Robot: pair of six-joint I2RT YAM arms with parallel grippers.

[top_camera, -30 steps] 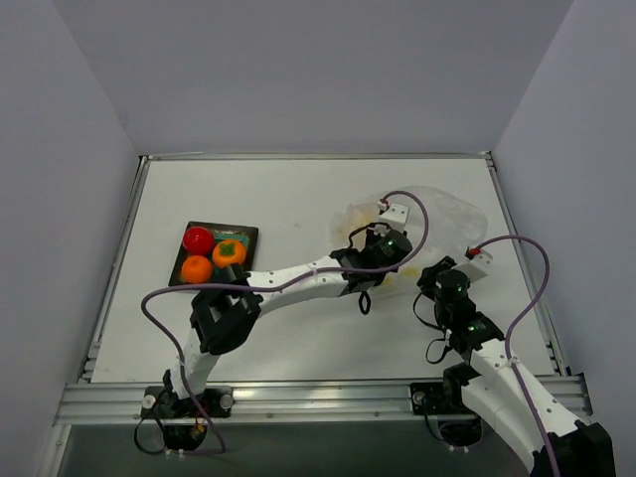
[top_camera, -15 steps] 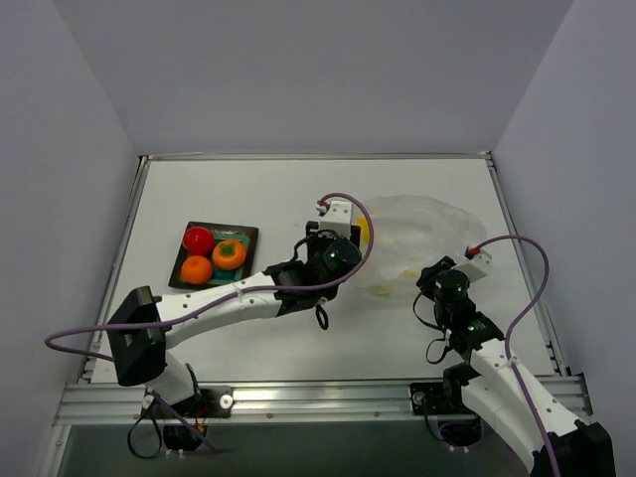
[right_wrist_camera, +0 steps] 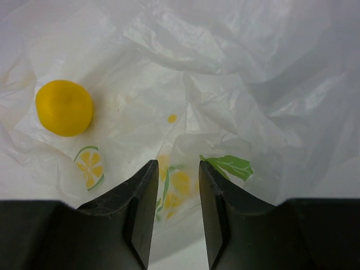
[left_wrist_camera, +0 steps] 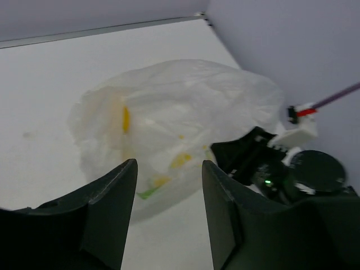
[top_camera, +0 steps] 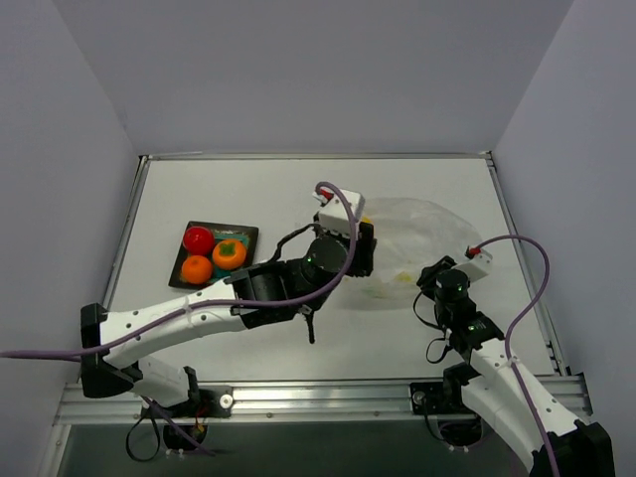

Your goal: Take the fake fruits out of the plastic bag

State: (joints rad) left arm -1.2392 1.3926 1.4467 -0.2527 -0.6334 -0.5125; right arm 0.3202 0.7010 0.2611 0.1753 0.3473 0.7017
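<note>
The plastic bag (top_camera: 422,238) lies whitish and crumpled at the right of the table. A yellow fruit (right_wrist_camera: 63,107) sits inside it, in the right wrist view. My left gripper (top_camera: 366,256) is open and empty at the bag's left edge, and the bag (left_wrist_camera: 174,112) lies ahead of its jaws (left_wrist_camera: 169,169). My right gripper (top_camera: 434,278) is open at the bag's near edge, jaws (right_wrist_camera: 175,166) over the lemon-printed plastic (right_wrist_camera: 225,84). A red fruit (top_camera: 198,239), an orange fruit with green calyx (top_camera: 230,253) and a plain orange one (top_camera: 197,269) lie on the dark plate (top_camera: 245,232).
The plate stands at the left of the table, well apart from the bag. The left arm (top_camera: 199,313) stretches diagonally across the near middle. Grey walls close in the table on three sides, with a metal rail (top_camera: 298,397) along the near edge.
My left gripper pulled back left out of the bag and rose, while its arm swung leftward. The bag has flattened. The right arm has not moved.
</note>
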